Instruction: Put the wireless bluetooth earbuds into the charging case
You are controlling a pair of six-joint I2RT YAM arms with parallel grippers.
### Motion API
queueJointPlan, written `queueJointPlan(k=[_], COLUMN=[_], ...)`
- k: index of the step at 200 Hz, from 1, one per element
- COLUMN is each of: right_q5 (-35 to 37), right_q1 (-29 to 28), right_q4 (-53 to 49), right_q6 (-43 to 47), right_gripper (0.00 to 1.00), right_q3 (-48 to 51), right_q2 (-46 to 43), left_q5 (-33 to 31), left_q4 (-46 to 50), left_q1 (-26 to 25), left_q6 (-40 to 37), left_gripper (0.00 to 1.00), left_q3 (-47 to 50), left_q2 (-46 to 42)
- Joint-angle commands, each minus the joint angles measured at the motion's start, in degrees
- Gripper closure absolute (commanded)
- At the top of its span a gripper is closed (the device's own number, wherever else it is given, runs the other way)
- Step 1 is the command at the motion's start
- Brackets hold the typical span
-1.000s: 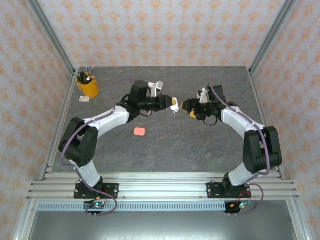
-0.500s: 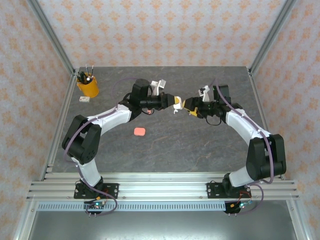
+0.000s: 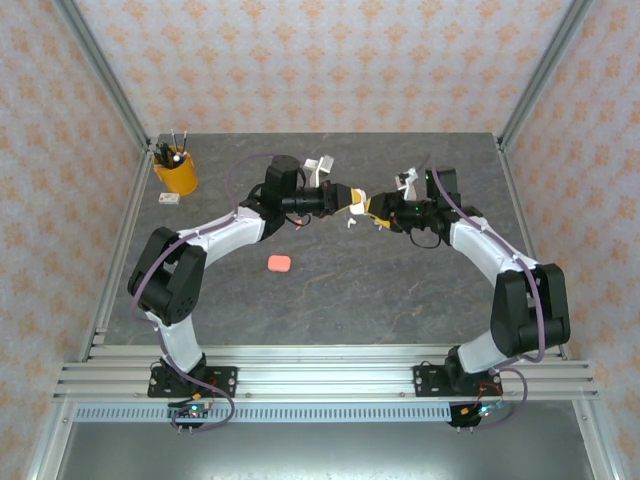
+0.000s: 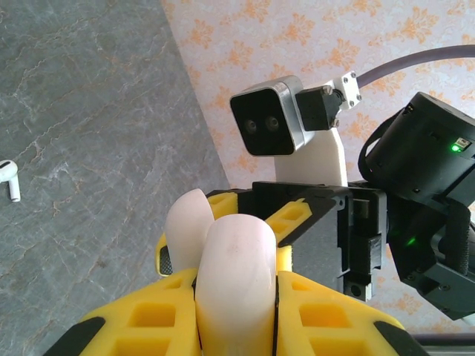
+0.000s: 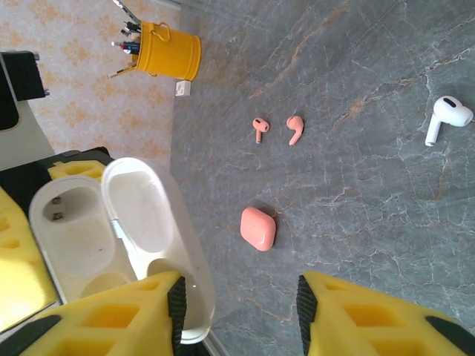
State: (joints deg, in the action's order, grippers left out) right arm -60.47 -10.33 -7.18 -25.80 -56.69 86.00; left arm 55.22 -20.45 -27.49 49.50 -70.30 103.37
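My left gripper (image 4: 237,280) is shut on an open white charging case (image 4: 230,259), held up above the table's middle (image 3: 343,203). My right gripper (image 3: 372,208) faces it closely. In the right wrist view the case (image 5: 119,222) shows its empty wells and raised lid. My right gripper (image 5: 239,297) is open, its left finger (image 5: 133,311) against the lid's rim. Down on the table lie two coral-pink earbuds (image 5: 260,127) (image 5: 295,129) and two white earbuds (image 5: 445,117), one of which appears in the left wrist view (image 4: 9,178).
A closed pink case (image 3: 279,263) (image 5: 257,228) lies on the grey table (image 3: 400,290) in front of the left arm. A yellow pen cup (image 3: 176,172) stands at the back left with a small white block (image 3: 169,198) beside it. Metal frame posts edge the table.
The right gripper has risen a little beside the case and its jaws have narrowed. The left gripper has shifted slightly back, still holding the white case.
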Motion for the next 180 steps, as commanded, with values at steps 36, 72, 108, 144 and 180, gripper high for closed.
queueJointPlan(k=[36,72,108,144,180], right_q5=[-0.35,-1.12,-2.43,-3.03,-2.65], right_q1=[0.14,0.11,0.13,0.13,0.14], right_q4=[3.11,3.26,3.73,3.67,3.28], right_q6=[-0.51,-0.49,-0.58,-0.53,-0.55], right_gripper=[0.63,0.68,0.77,0.85,1.0], right_q3=[-0.75,-1.06,-1.12,-1.25,-1.4], right_q2=[1.35,1.54,1.56,1.39,1.28], left_q5=[2.26,2.17,2.26,2.18,1.66], left_q4=[-2.41,-2.61,-2.4,-2.18,-1.55], left_q1=[-0.19,-0.53,-0.85,-1.23,-1.27], left_q6=[-0.01,-0.01,0.05,0.05,-0.12], left_gripper=[1.0,1.0,1.0,1.0,1.0], left_q3=[-1.51,-1.18,-1.61,-2.04,-2.12], left_q2=[-0.19,-0.01,0.64,1.12,1.31])
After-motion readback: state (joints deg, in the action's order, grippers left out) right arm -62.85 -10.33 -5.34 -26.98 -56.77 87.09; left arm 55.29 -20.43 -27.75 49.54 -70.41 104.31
